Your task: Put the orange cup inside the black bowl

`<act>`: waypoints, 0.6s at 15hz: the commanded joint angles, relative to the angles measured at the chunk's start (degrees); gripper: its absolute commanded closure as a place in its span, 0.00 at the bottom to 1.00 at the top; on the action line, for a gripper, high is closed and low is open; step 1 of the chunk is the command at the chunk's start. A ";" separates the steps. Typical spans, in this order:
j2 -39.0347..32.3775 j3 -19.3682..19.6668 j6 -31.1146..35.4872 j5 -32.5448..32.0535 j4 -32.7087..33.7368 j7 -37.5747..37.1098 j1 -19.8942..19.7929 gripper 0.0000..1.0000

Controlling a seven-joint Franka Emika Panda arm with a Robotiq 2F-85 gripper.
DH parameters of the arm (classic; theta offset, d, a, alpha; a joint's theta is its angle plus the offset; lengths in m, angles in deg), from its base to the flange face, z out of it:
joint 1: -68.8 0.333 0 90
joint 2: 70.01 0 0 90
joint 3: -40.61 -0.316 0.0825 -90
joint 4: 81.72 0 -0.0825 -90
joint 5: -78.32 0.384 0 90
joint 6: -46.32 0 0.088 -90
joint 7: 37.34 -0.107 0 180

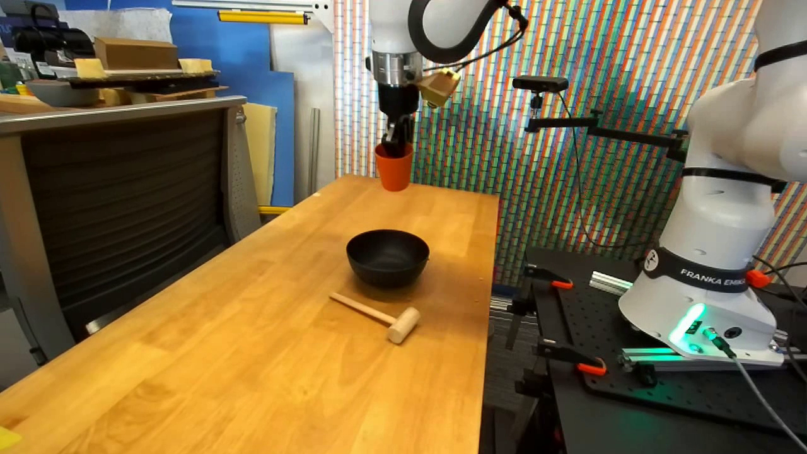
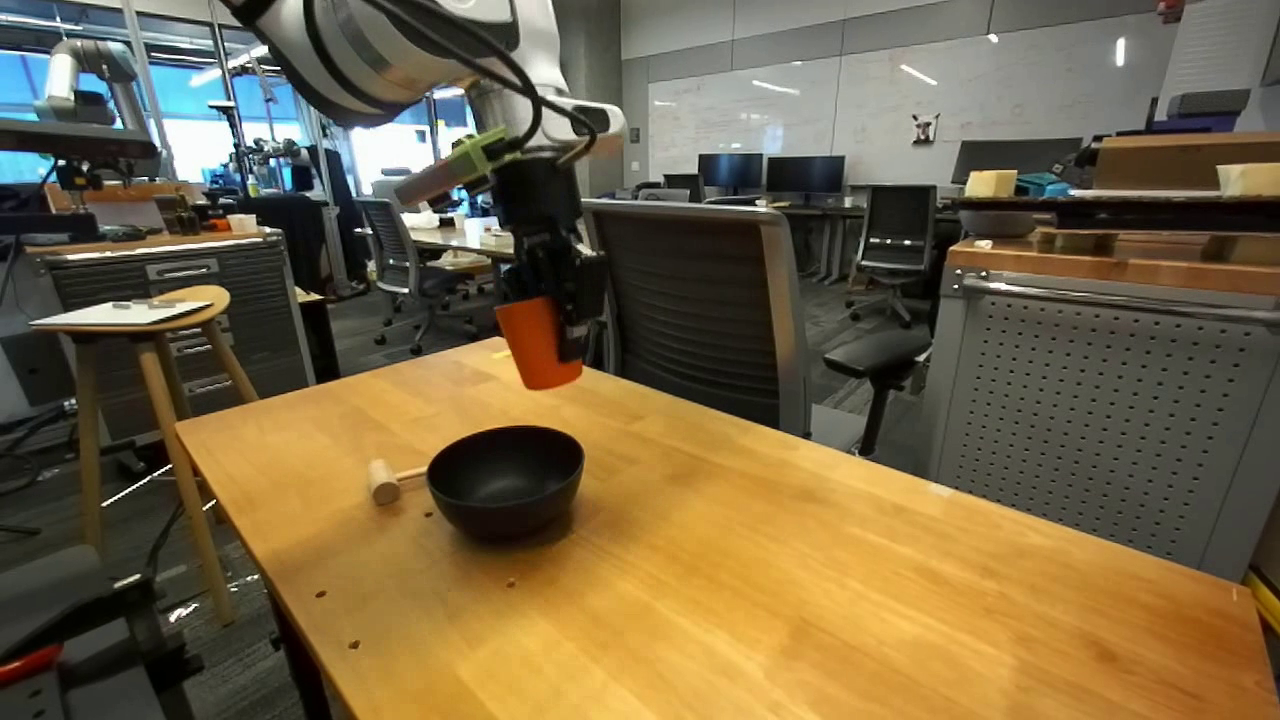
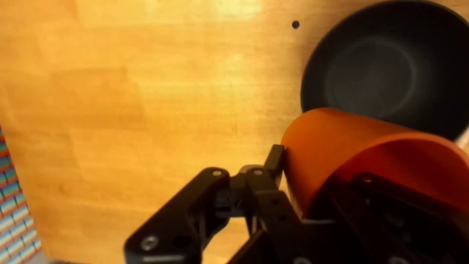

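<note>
The gripper (image 1: 396, 146) is clamped narrow on the wall of the orange cup (image 2: 535, 345), one finger (image 3: 275, 157) outside, the other inside. The cup hangs above the table (image 1: 252, 328), mouth up, long axis tilted. The black bowl (image 1: 386, 276) lies below and, by the wrist view, partly aside, nearer the long edge facing the robot base (image 1: 725, 315). Sideways correction judged necessary before lowering. Cup: plain, tapered. Bowl: round, matte, upright.

The black bowl (image 2: 505, 485) lies open from above, bare tabletop (image 2: 850, 580) around it except a low mallet (image 1: 404, 325) near one side, though clearance under the orange cup (image 2: 535, 345) is hard to judge.
</note>
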 commanded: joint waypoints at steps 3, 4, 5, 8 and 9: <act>-7.20 -0.72 2.14 12.50 -2.28 1.46 -3.50 0.92; -8.52 -1.32 2.39 14.29 -2.10 1.70 -3.18 0.92; -9.83 -1.88 3.23 15.71 -1.99 1.96 -2.99 0.92; -12.70 -3.95 8.54 16.58 -2.53 4.53 -2.17 0.92; -13.77 -4.48 10.67 16.45 -2.64 5.44 -2.10 0.92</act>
